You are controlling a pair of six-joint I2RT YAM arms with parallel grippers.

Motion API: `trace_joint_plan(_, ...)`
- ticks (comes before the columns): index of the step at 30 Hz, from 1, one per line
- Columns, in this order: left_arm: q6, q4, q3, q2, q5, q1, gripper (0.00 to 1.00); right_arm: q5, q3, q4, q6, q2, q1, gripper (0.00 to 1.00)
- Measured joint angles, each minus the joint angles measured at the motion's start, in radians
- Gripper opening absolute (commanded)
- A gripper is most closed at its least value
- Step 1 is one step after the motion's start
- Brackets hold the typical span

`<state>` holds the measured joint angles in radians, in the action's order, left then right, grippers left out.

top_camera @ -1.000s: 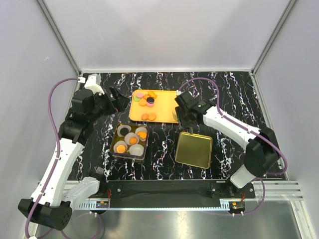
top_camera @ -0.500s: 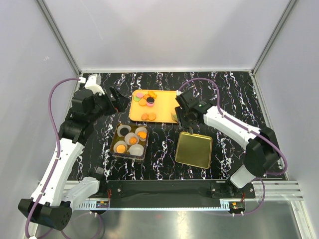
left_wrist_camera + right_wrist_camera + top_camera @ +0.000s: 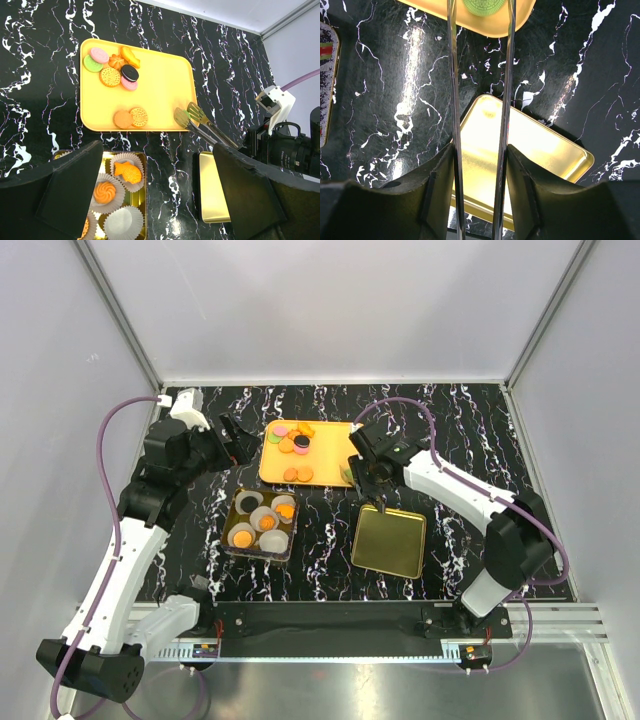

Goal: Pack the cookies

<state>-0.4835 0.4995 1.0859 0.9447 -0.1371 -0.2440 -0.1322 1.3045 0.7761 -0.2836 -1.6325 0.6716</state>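
Several cookies (image 3: 293, 440) lie on the orange tray (image 3: 330, 455): a cluster at its far left (image 3: 112, 67) and two near its front edge (image 3: 131, 118). My right gripper (image 3: 372, 475) is shut on metal tongs (image 3: 454, 100). The tongs' tips straddle a green cookie (image 3: 485, 6) at the tray's near right corner, also seen from the left wrist as the green cookie (image 3: 185, 116) between the tongs (image 3: 210, 131). My left gripper (image 3: 237, 440) hangs open to the left of the tray, holding nothing, its fingers (image 3: 75, 185) wide apart.
A gold tin (image 3: 262, 523) with white paper cups, some holding cookies (image 3: 105, 192), sits in front of the tray. A gold lid (image 3: 389, 541) lies to its right, under my right wrist (image 3: 520, 145). White walls enclose the marbled black table (image 3: 450, 430).
My right gripper has shifted slightly left and nearer with the tongs, and the tongs have narrowed a touch. The left arm has not moved.
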Motion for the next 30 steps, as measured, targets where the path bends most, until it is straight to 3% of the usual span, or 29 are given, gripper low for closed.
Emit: trace_joint_plan(30,-0.001,-0.001,0.0,0.0,-0.006,0.0,0.99,0.021,0.001,0.008,0.003,0.001,-0.007,0.48)
